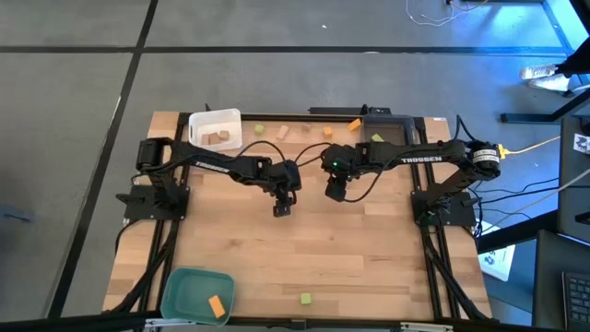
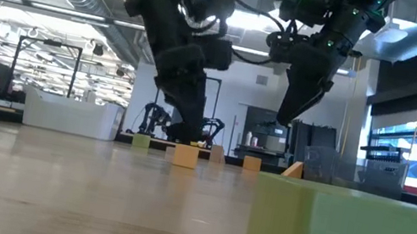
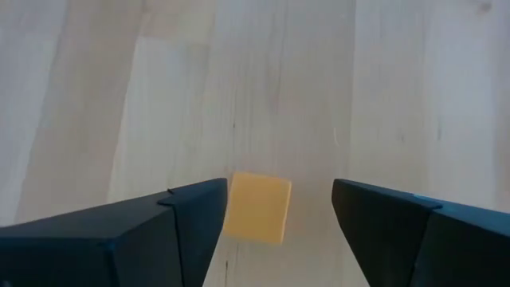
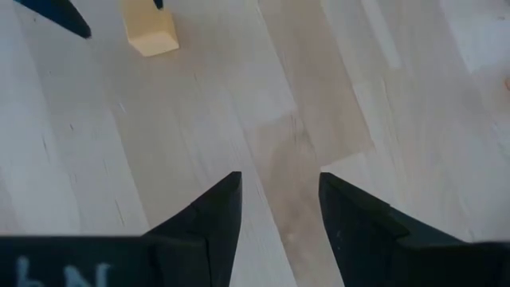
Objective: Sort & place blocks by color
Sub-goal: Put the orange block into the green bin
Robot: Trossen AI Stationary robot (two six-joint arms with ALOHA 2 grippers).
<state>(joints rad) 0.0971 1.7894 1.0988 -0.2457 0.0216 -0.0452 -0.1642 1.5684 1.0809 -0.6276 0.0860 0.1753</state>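
Where pale planks run, wooden table (image 1: 350,258) amid grey floor (image 1: 74,111)

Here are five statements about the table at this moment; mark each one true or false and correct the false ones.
1. The left gripper stands open around a tan block. True; a gap shows on one side of the block.
2. The teal tray holds a green block. False: it holds one orange block.
3. The white tray contains tan blocks. True.
4. The right gripper is closed on a block. False: its fingers stand apart over bare wood, with nothing between them.
5. A green block lies on the table near its front edge, outside every tray. True.
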